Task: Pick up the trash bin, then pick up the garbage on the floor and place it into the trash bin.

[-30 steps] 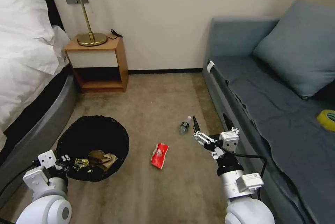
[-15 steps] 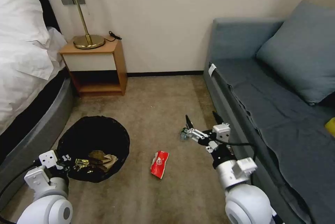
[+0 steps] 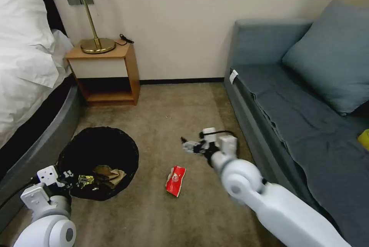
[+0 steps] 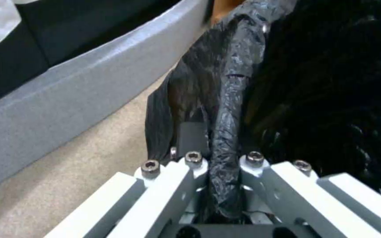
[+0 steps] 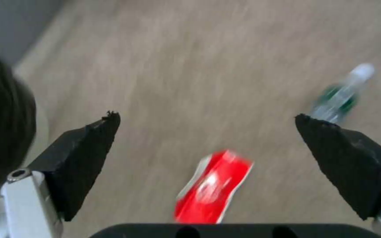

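My left hand [image 3: 67,174] is pinching the near-left rim of the trash bin [image 3: 98,151], fingers [image 4: 192,137] pressed on the crinkled black liner; the bin is held up off the carpet beside the bed [image 3: 42,131]. A gold-brown wrapper [image 3: 85,180] and crumpled tan paper [image 3: 109,174] are lying inside it. My right hand [image 5: 208,132] is hovering low over the floor right of the bin, fingers [image 5: 84,155] spread wide. The red snack packet [image 3: 175,180] is lying on the carpet between bin and sofa [image 3: 307,124]. The small bottle [image 5: 342,96] is lying just beyond one fingertip.
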Robot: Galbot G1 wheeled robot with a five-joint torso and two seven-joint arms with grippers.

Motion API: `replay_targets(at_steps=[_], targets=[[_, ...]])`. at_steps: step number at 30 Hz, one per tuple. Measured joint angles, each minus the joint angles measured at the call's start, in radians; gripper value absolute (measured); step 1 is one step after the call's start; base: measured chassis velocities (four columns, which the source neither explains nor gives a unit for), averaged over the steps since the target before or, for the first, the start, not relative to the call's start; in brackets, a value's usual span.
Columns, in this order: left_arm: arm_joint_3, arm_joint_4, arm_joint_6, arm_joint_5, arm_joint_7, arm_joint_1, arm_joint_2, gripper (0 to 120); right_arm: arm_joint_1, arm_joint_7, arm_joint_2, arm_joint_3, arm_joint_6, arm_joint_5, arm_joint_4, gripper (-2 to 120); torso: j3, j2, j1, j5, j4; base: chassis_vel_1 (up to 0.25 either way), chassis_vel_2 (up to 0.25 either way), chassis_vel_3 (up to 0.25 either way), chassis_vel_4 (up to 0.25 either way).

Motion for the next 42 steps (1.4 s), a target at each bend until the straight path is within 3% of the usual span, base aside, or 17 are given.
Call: replay_targets(at_steps=[8,19,42], targets=[[-0.036,0.009,-0.009,-0.024,0.001,0.005,0.000,2,0.121,0.053,0.143,-0.219,-0.024,0.089,-0.299,100,0.000,0.000,0.000,-0.0001,-0.0001,0.000,0.000,0.000,0.000],[-0.052,0.013,-0.010,-0.041,0.002,0.005,0.002,2,0.236,0.001,0.223,-0.406,-0.050,0.132,-0.484,100,0.000,0.000,0.000,0.0000,-0.0001,0.000,0.000,0.000,0.000],[-0.056,0.027,-0.025,-0.045,0.004,0.012,0.005,2,0.269,-0.132,0.371,-0.483,0.001,0.015,-0.864,100,0.000,0.000,0.000,0.0001,-0.0001,0.000,0.000,0.000,0.000]])
